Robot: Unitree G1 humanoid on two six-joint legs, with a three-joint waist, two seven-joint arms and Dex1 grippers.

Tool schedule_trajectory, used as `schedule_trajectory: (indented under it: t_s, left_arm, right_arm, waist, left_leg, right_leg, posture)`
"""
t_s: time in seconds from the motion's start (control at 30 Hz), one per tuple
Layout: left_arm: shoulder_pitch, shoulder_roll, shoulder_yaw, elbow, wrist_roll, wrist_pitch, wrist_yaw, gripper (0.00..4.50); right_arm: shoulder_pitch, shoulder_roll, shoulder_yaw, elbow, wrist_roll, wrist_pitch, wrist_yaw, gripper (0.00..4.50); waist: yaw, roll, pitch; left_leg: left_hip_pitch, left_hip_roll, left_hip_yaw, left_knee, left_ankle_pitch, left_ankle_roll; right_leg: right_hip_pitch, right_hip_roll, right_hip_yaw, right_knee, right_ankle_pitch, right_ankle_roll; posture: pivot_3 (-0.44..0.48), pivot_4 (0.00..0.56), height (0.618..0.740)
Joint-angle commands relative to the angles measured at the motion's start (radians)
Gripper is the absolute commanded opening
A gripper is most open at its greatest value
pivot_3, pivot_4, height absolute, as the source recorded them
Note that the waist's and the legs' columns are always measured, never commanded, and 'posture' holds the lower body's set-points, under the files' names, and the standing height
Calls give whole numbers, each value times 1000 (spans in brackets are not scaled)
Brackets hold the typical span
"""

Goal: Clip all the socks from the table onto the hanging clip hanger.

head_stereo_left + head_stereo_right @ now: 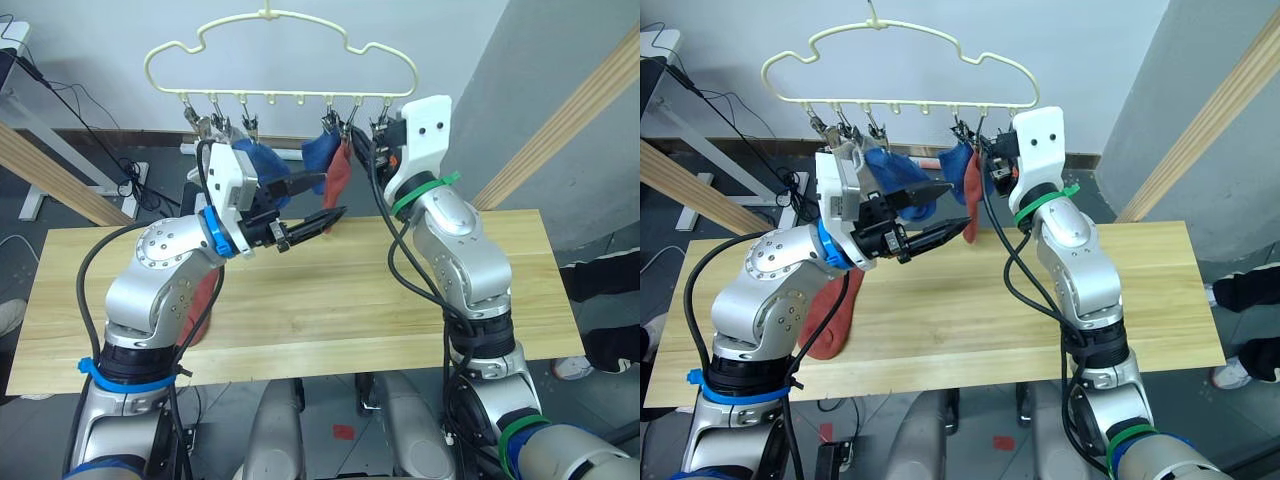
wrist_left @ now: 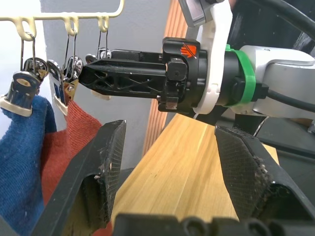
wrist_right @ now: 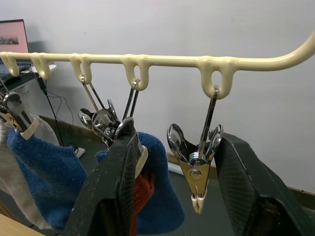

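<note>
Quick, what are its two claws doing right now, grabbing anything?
Left gripper: open, holding nothing.
Right gripper: open, its fingers either side of an empty clip on the clip hanger.

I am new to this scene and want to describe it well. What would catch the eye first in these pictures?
First, the pale yellow clip hanger hanging above the far edge of the table, with blue socks and a rust-red sock already clipped on. Next, the right tool, raised and open around an empty metal clip at the hanger's right end. Another rust-red sock lies on the table under the left arm.
</note>
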Motion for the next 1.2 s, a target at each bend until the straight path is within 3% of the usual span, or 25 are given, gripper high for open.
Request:
schedule_trajectory:
  t_s: [0.03,0.53,0.63,0.73,0.83,1.17,1.2]
  left_arm:
    - [11,11,20,-35,-4,-21,-10,3145]
    - [27,13,15,-43,-2,-26,-8,3145]
    - [26,14,16,-44,-2,-25,-6,3145]
    - [31,15,18,-46,-4,-22,-5,3145]
    - [38,15,21,-48,-1,-18,4,3145]
    - [117,24,43,-44,46,2,97,3145]
    - [140,25,49,-42,68,1,127,3492]
  right_arm:
    - [-21,8,-4,-25,7,-35,3,2393]
    - [-35,12,-11,3,1,-64,-9,2393]
    - [-38,14,-13,6,1,-69,-13,1809]
    - [-41,14,-15,10,-1,-73,-17,766]
    - [-41,13,-17,12,-2,-76,-19,20]
    - [-45,3,-25,6,-6,-77,-19,20]
    - [-45,1,-25,7,-6,-77,-18,0]
  waist:
    - [0,0,0]
    - [1,0,0]
    - [2,0,0]
    - [2,0,0]
    - [2,0,0]
    - [2,0,0]
    - [2,0,0]
  left_leg:
    - [0,0,0,0,0,0]
    - [0,0,0,0,0,0]
    - [0,0,0,0,0,0]
    - [0,0,0,0,0,0]
    - [0,0,0,0,0,0]
    - [0,0,0,0,0,0]
    - [0,0,0,0,0,0]
  right_leg:
    - [0,0,0,0,0,0]
    - [0,0,0,0,0,0]
    - [0,0,0,0,0,0]
    - [0,0,0,0,0,0]
    - [0,0,0,0,0,0]
    - [0,0,0,0,0,0]
    - [0,0,0,0,0,0]
  posture:
    - [-11,385,740]
    - [-10,390,740]
    - [-8,390,740]
    - [-7,391,740]
    - [-7,391,740]
    - [-11,393,740]
    - [-11,393,740]
